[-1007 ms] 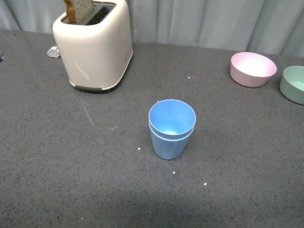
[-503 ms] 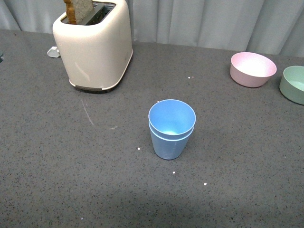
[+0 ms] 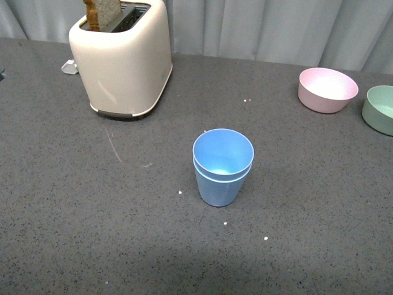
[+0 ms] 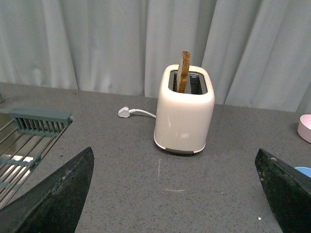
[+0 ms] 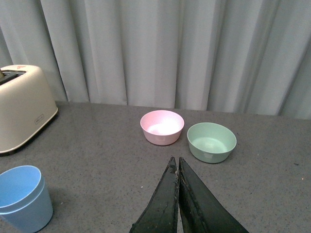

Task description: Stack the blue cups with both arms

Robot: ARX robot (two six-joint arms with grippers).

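Right claw: your right gripper [image 5: 178, 194] was clenched on nothing, its two fingers pressed together tip to tip, hanging above bare bench well short of the bowls.
Left claw: your left gripper [image 4: 175, 204] was spread wide and gripped nothing; only its two dark fingertips showed at the sides of its wrist view, with the toaster between them.
Blue cups: the blue cups [image 3: 222, 166] stood upright near the middle of the bench [image 3: 73, 215], one nested inside the other, the inner rim riding a little proud of the outer.
Arms: neither arm showed in the front view, so both were clear of the stack.
Surroundings: the toaster [image 3: 121, 58] with bread in its slot sat toward the far left corner; the pink bowl [image 3: 327, 90] and green bowl [image 3: 379, 109] sat at the far right edge, well apart from the cups.
Step in hand: by my reading the stacking looked done.
Next move: you likely needed only to keep both arms clear and avoid nudging the stack.
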